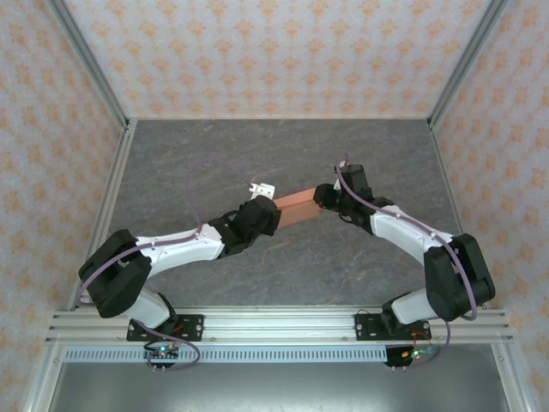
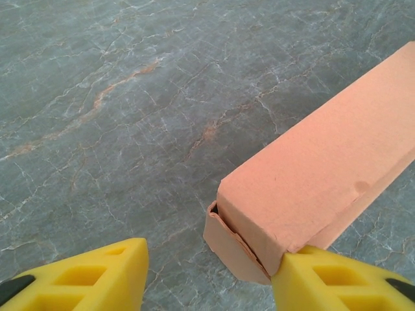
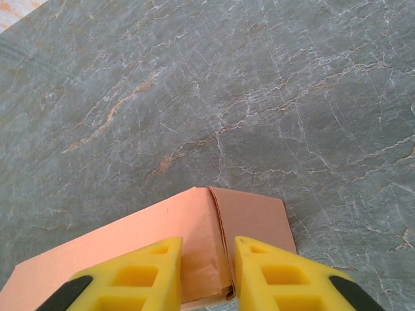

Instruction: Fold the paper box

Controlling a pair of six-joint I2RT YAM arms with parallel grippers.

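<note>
Grey stone-veined table (image 1: 214, 154) spreads right across the top view, and your two white-and-black arms reach in from the near edge toward each other. The left arm (image 1: 171, 249) angles up and to the right, the right arm (image 1: 412, 232) bends up and to the left, and they meet around the middle of the table.

Between them you've got the paper box (image 1: 298, 208). It's salmon-orange and folded up into a long, narrow rectangular shape, lying at a slant, with one end at each gripper. Whether it rests on the table or hangs just above it, you can't tell from here.

Look at your left gripper (image 1: 262, 215) on its wrist camera (image 2: 207, 285). It's released, with the yellow fingers (image 2: 97, 278) spread wide. The box (image 2: 324, 175) runs off toward the upper right, and only its near bottom corner touches the right-hand finger. The end there isn't sealed: a flap (image 2: 233, 249) stands slightly away from the body, with a dark gap along its edge.

Now your right gripper (image 1: 326, 199). On its wrist view (image 3: 207, 278) the yellow fingers (image 3: 130, 278) sit close together, grasping the box (image 3: 130, 240) right at the seam where the body meets its end flap (image 3: 249, 217). Creased card fills the gap between them. That flap lies spread out to the right, over the table.

One small thing: a white camera bracket sits on the left gripper, near the box's left end.
</note>
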